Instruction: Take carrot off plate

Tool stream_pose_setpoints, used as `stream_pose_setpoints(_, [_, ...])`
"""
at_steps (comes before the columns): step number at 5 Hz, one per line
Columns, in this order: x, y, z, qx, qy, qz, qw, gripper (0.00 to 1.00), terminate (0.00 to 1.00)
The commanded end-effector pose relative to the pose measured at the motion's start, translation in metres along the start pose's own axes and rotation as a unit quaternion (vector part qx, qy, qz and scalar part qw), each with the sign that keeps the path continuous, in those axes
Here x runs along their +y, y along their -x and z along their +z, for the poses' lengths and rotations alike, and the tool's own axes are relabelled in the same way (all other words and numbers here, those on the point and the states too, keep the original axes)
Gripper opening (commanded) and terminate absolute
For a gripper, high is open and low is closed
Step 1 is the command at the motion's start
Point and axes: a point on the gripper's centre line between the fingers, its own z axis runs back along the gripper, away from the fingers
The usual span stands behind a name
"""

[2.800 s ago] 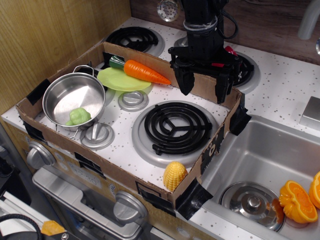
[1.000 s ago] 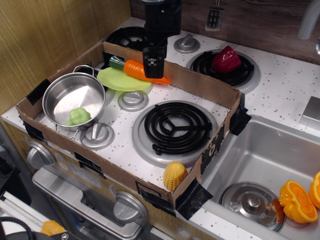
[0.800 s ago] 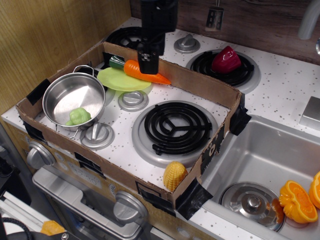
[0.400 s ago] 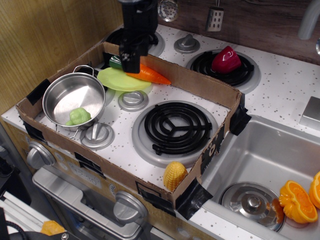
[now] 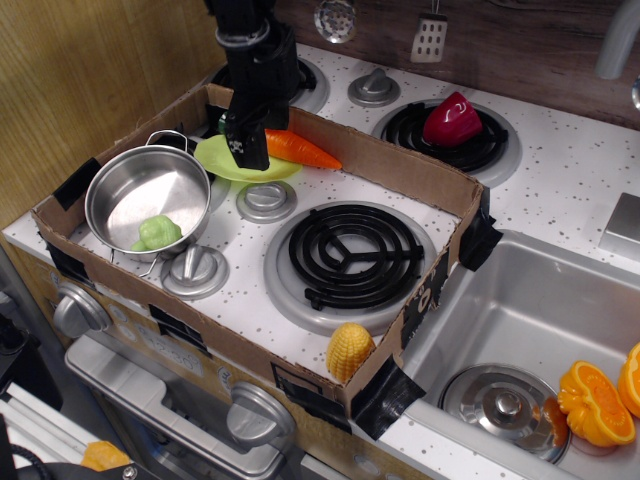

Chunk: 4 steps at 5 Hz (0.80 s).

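The tool (image 5: 245, 148) sits low over the stem end of the carrot (image 5: 298, 150), which lies on the plate (image 5: 222, 160) beside the steel pot (image 5: 147, 197), its jaws open and empty.

Only one camera watches here, set high at the front of the toy stove and tilted down across it. The black gripper (image 5: 245, 140) sits upper left of frame, moderately near; the steel sink (image 5: 520, 300) lies well off to its right, the wooden wall behind it.
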Motion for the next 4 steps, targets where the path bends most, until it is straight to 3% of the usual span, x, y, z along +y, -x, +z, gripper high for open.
stream_pose_setpoints(1, [0.032, -0.003, 0.032, 0.012, -0.080, -0.087, 0.9929, 1.00, 0.00])
stream_pose_setpoints(2, [0.032, -0.001, 0.028, 0.005, -0.086, -0.114, 0.9897, 1.00, 0.00])
stream_pose_setpoints(4, [0.027, 0.002, 0.007, -0.010, -0.063, -0.110, 0.9920, 1.00, 0.00])
